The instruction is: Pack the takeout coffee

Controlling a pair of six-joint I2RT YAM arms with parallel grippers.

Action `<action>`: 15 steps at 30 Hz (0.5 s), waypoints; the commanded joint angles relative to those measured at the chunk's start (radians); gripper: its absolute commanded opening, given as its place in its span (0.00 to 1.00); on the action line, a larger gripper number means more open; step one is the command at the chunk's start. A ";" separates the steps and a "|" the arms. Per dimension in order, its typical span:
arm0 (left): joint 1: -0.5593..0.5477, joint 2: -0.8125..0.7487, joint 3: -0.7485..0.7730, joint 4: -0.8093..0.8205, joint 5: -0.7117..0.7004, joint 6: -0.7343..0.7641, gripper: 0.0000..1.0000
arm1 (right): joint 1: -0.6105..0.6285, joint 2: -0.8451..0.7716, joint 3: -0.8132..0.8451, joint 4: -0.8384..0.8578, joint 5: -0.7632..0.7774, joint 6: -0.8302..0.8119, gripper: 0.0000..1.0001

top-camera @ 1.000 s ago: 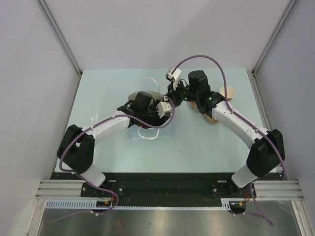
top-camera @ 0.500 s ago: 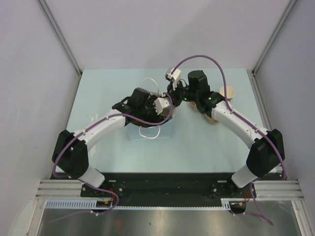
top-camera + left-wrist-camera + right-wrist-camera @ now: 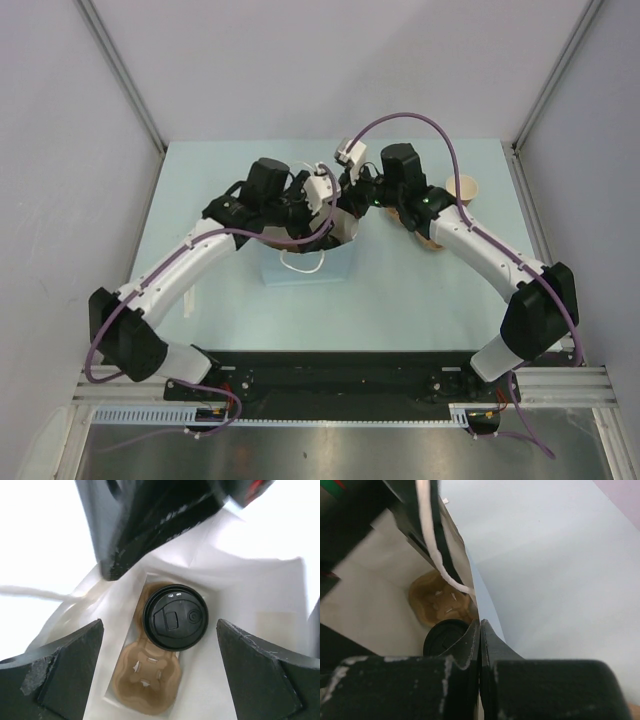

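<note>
The placing step looks done. The takeout coffee (image 3: 175, 616) stands upright below and between the left fingers (image 3: 65, 672), which are wide apart and empty over the mouth of the light-blue paper bag (image 3: 305, 265). Only its round black lid shows, seated flat, in one socket of the moulded-pulp carrier (image 3: 145, 680). The right fingers (image 3: 465, 647) are together, pinching the bag's rim. The next move probably calls for a straight lift of the left arm, clear of the white handle (image 3: 432, 545).

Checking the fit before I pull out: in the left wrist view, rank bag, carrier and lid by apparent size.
Largest: bag, filling most of the view.
Next: carrier, longer than the lid, partly hidden under it.
Smallest: lid, though it sits nearer the camera than the carrier.
</note>
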 commanded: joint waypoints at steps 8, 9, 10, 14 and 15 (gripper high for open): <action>0.117 -0.168 0.234 -0.135 0.068 -0.165 1.00 | -0.021 0.009 0.039 -0.053 0.046 0.006 0.00; 0.140 -0.177 0.245 -0.140 0.067 -0.175 0.99 | -0.024 0.010 0.042 -0.056 0.049 0.009 0.00; 0.152 -0.185 0.257 -0.141 0.064 -0.198 0.99 | -0.025 0.012 0.043 -0.057 0.055 0.010 0.00; 0.261 -0.238 0.236 -0.167 0.044 -0.261 0.99 | -0.033 0.013 0.056 -0.062 0.078 0.023 0.00; 0.325 -0.248 0.222 -0.172 0.039 -0.284 0.99 | -0.034 0.015 0.059 -0.065 0.079 0.023 0.00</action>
